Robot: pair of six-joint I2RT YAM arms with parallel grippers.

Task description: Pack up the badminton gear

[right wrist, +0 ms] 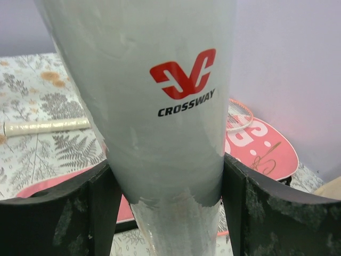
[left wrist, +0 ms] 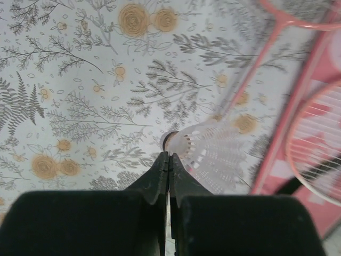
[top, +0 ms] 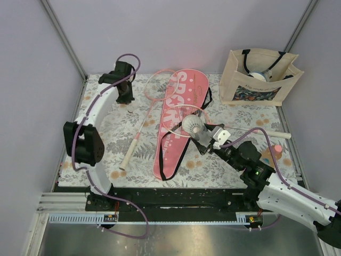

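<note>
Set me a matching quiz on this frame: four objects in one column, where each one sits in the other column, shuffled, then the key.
Things
1. white tube
2. shuttlecock
3. tote bag
4. pink racket cover

Places
A. flat mid-table, with a racket head lying over it
B. held in the right gripper
C. standing at the far right corner
D. held at the tip of the left gripper

Pairs: 1-B, 2-D, 3-C, 4-A
</note>
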